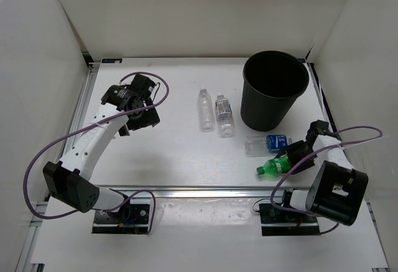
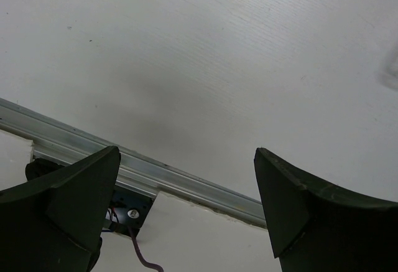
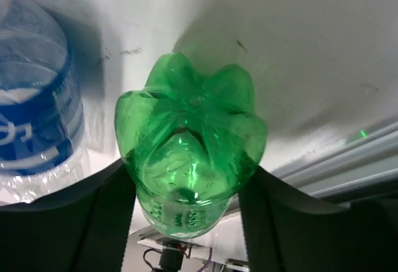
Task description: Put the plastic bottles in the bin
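The bin [image 1: 268,115] is standing upright, far back on the right. It is black and round, and its top is open. Two clear bottles are lying side by side to its left, with their caps pointing away. They are the plain bottle [image 1: 205,109] and the white-label bottle [image 1: 224,116], and they are almost touching. The blue-label bottle [image 1: 267,144] is lying on its side just in front of the bin. The green bottle [image 1: 277,165] is sitting just beside it, nearer, with its green cap pointing left. The right gripper [image 1: 293,158] is squeezing its bumpy bottom end.
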